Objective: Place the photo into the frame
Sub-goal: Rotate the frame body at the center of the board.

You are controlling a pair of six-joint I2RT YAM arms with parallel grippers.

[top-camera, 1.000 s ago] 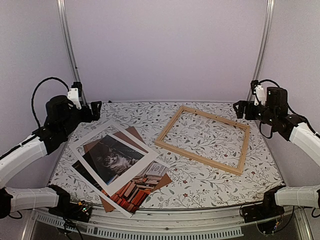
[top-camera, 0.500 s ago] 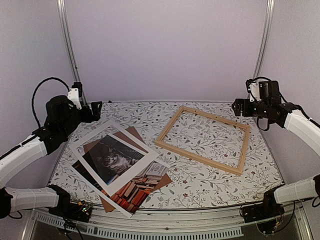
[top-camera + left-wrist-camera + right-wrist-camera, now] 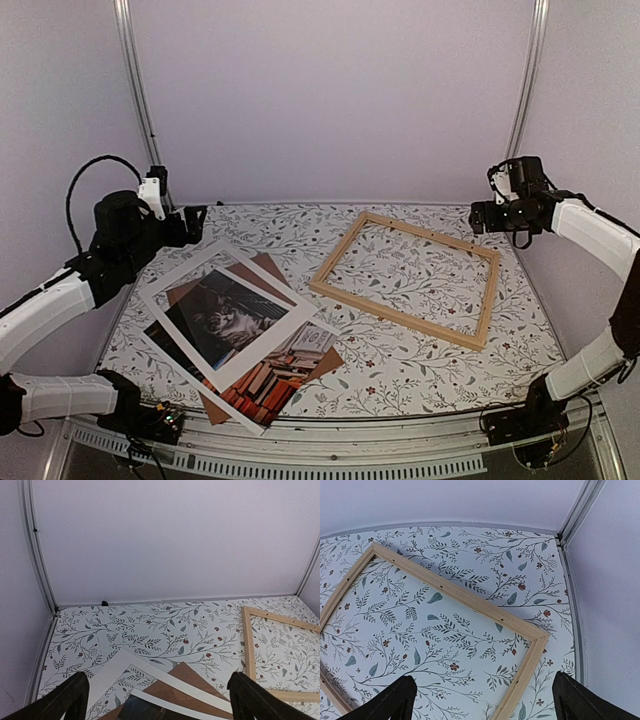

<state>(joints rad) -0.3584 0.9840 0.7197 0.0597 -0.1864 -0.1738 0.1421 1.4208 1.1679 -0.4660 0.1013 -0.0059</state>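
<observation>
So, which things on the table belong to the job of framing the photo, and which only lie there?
For the job:
photo
frame

Just lying about:
white mat, on top of the photo
brown board, under both

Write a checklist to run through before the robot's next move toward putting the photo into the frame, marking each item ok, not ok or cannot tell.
1. Left fingers open and empty: ok.
2. Right fingers open and empty: ok.
3. Frame lying flat on the table, nothing inside its opening: ok.
4. Photo free to lift: not ok; the white mat lies over it.
5. Photo clear of the brown backing board: not ok; they overlap.
6. Frame's back side facing up: cannot tell.
</observation>
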